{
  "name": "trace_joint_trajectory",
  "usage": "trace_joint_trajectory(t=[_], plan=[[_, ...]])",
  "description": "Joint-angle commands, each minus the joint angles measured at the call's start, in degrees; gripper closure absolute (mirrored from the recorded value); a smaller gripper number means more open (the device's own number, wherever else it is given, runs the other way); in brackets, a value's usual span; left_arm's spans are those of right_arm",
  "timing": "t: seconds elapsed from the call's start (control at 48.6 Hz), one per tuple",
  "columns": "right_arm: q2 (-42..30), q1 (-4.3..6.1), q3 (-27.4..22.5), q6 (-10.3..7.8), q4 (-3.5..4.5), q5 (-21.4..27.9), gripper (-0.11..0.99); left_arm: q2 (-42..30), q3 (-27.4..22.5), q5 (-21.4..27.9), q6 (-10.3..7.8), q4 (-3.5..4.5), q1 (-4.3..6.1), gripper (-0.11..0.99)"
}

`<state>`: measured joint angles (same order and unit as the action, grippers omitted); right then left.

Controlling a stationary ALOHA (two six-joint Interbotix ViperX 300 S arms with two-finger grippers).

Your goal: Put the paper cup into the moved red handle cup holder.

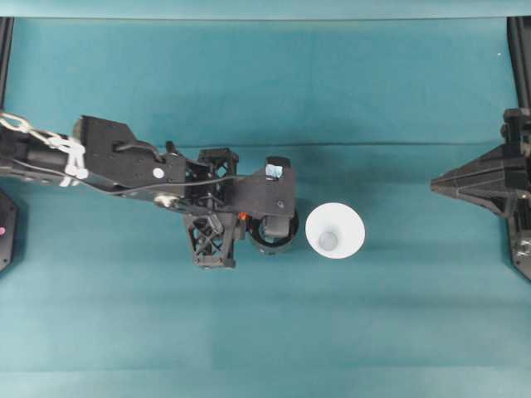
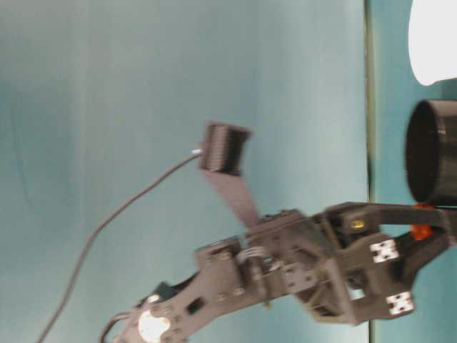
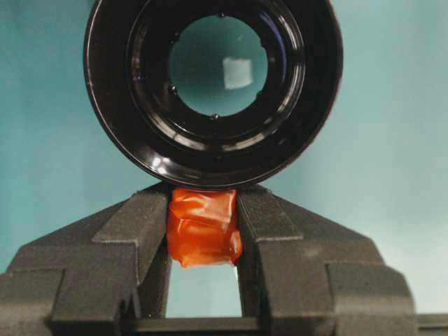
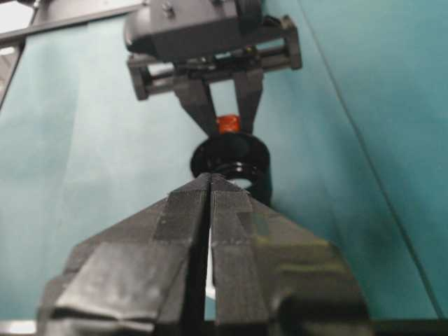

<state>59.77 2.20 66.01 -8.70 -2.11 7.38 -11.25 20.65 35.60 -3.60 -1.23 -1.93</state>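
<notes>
The red handle cup holder point(image 1: 274, 236) is a glossy black ring near the table's middle, with its red-orange handle point(image 3: 203, 227) pointing left. My left gripper point(image 1: 246, 218) is shut on that handle, whose two sides are pinched between the fingers point(image 3: 143, 224). The holder point(image 3: 213, 91) is open-topped, and teal cloth shows through it. The white paper cup point(image 1: 335, 231) stands upright just right of the holder, a small gap apart. My right gripper point(image 1: 434, 184) hovers shut and empty at the right side, pointing at the holder point(image 4: 231, 161). In the table-level view, the cup point(image 2: 435, 39) and the holder point(image 2: 432, 150) are close together.
Teal cloth point(image 1: 265, 332) covers the whole table. The left arm's body point(image 1: 124, 162) stretches in from the left edge. Black frame posts point(image 1: 519, 50) stand at the far corners. Open cloth lies in front of and behind the two cups.
</notes>
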Motion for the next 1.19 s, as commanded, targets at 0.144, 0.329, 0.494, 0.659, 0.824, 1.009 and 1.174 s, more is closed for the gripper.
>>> trace_joint_trajectory(t=[0.144,0.329,0.494,0.659,0.824,1.009,1.174], plan=[[0.09,0.26,-0.88,-0.35,0.00,-0.35,0.98,-0.09,-0.44,-1.14,-0.09,-0.09,-0.09,0.61],[0.53,0.26,-0.88,-0.35,0.00,-0.18,0.98,0.00,-0.26,-2.37,0.18,-0.09,0.00,0.61],[0.79,0.26,-0.88,-0.35,0.00,-0.18,0.98,0.09,0.35,-4.39,0.00,-0.09,0.00,0.61],[0.79,0.35,-0.88,-0.26,0.00,-0.18,0.98,0.09,0.79,-3.60,0.18,-0.09,0.00,0.61],[0.79,0.26,-0.88,-0.26,0.00,-0.18,0.98,0.09,0.97,-3.08,0.18,-0.09,0.09,0.61],[0.79,0.26,-0.88,-0.26,0.00,-0.18,0.98,0.09,1.05,-3.08,0.18,-0.09,0.09,0.61],[0.79,0.26,-0.88,-0.26,0.00,-0.18,0.98,0.00,1.41,-3.08,0.18,-0.09,0.09,0.61]])
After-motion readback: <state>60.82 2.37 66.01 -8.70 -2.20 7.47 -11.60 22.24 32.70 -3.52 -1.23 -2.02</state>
